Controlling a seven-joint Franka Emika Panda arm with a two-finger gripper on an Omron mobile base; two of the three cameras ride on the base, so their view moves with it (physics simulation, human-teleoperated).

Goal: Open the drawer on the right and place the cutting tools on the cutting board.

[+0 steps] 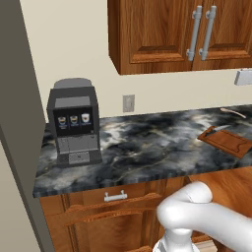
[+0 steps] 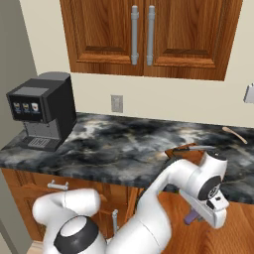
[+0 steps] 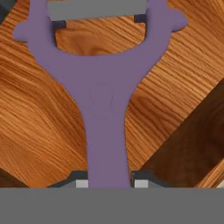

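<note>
The gripper [image 3: 109,183] is clenched on a purple peeler [image 3: 105,105]: in the hand view its two finger tips [image 3: 81,183] press the handle from either side, and the Y-shaped head with its grey blade [image 3: 96,8] points away from the camera. Beneath the peeler lies orange-brown wood grain, the floor of the open drawer [image 3: 39,131], with a darker wall of it at one side. In the right base view the hand [image 2: 211,198] hangs low in front of the counter edge, over the drawer [image 2: 163,233], and a bit of the purple peeler [image 2: 191,217] shows under it. Farther off, on the dark marbled counter [image 1: 147,142], the board [image 1: 227,140] lies flat near the right end, and a knife [image 1: 215,130] with a silver blade and dark handle rests on its back corner. Behind the board lies a pale wooden utensil [image 1: 233,112]. At the left end stands a coffee machine [image 1: 74,120], with wall cabinets [image 2: 149,34] above.
</note>
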